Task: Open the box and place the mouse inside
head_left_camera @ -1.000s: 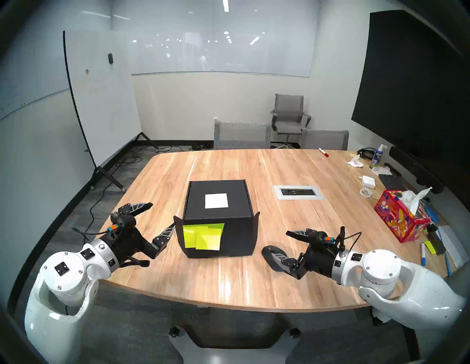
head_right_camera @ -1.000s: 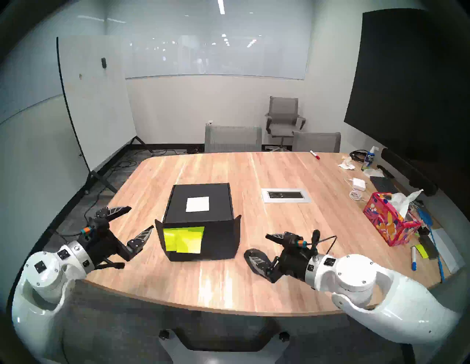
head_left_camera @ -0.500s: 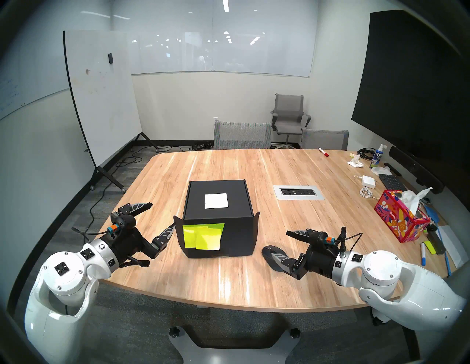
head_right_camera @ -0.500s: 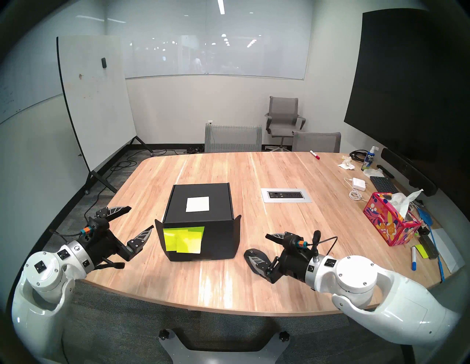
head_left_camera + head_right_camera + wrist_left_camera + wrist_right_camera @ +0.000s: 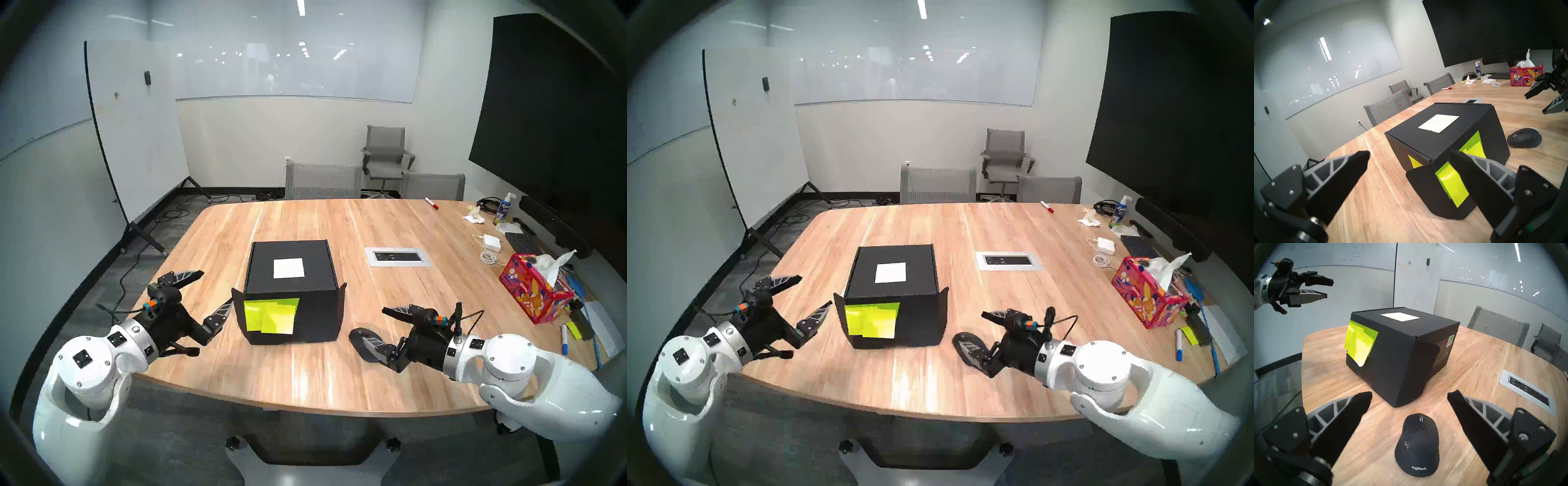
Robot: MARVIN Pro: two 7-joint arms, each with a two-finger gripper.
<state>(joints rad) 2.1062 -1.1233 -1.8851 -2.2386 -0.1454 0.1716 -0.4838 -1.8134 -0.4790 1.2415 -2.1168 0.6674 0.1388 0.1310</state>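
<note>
The black cardboard box (image 5: 305, 258) stands shut mid-table, with a white label on its lid and neon yellow-green sticky notes (image 5: 271, 315) on its front flap. It also shows in both wrist views (image 5: 1423, 140) (image 5: 1398, 351). The black mouse (image 5: 1418, 445) lies on the table to the right of the box. It is below and between my right gripper's spread fingers, untouched. In the head view it (image 5: 357, 333) is partly hidden by the lower finger. My right gripper (image 5: 368, 322) is open. My left gripper (image 5: 217, 286) is open and empty, close to the box's left front corner.
A red floral tissue box (image 5: 532, 292), a white power adapter (image 5: 492, 242), a keyboard (image 5: 522, 242) and markers sit along the table's right side. A power outlet panel (image 5: 398, 257) is set into the table right of the box. Chairs (image 5: 322, 180) stand at the far edge.
</note>
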